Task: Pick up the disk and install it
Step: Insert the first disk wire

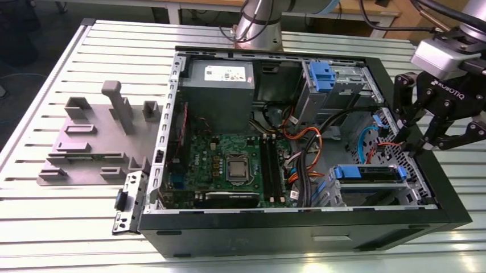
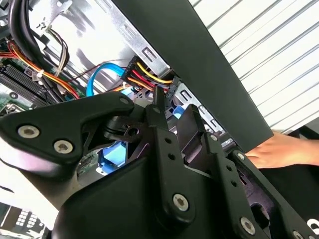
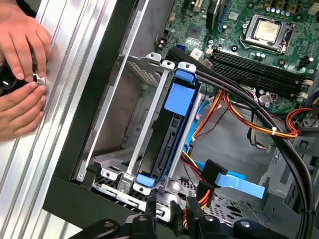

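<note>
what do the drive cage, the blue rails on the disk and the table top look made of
Drive cage: bare sheet metal, probably steel, with a dull silver sheen and folded, punched edges. Blue rails: moulded plastic, judging by the even, slightly glossy colour. Table top: likely aluminium, pale ribbed slats with a brushed shine.

The disk (image 3: 166,130) is seen edge-on, framed by blue rails, seated in the metal cage (image 3: 149,82) inside the computer case (image 3: 102,94).
</note>
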### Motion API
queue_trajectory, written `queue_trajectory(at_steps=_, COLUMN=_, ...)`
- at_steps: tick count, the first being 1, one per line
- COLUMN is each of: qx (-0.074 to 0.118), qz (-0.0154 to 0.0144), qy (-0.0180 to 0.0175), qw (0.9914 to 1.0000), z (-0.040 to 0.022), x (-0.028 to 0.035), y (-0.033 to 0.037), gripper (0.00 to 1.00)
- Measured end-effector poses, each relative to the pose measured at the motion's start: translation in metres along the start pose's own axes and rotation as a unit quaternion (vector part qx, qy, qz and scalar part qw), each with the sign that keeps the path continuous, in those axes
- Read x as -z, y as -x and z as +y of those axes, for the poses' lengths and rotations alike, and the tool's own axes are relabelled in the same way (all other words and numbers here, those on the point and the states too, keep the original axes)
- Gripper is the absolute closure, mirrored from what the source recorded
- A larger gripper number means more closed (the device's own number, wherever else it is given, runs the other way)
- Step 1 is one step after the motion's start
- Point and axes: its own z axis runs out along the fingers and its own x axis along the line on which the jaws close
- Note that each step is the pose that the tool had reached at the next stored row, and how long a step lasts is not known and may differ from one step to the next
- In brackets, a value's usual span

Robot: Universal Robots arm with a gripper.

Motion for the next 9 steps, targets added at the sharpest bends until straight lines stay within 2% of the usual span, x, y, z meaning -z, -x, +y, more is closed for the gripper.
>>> queue_trajectory(at_steps=5, qx=0.002, qz=0.0001, qy=-0.0004, qw=1.0, z=0.0001, x=0.0, y=0.0, gripper=0.64)
queue_trajectory(at_steps=6, qx=0.002, qz=0.0001, qy=-0.0004, qw=1.0, z=0.0001, x=-0.0001, y=0.0, gripper=0.71)
queue_trajectory(at_steps=8, qx=0.002, qz=0.0001, qy=-0.0004, qw=1.0, z=0.0001, x=0.0, y=0.0, gripper=0.71)
queue_trajectory(at_steps=9, qx=0.002, qz=0.0001, qy=-0.0004, qw=1.0, z=0.0001, x=0.0, y=0.0, gripper=0.78)
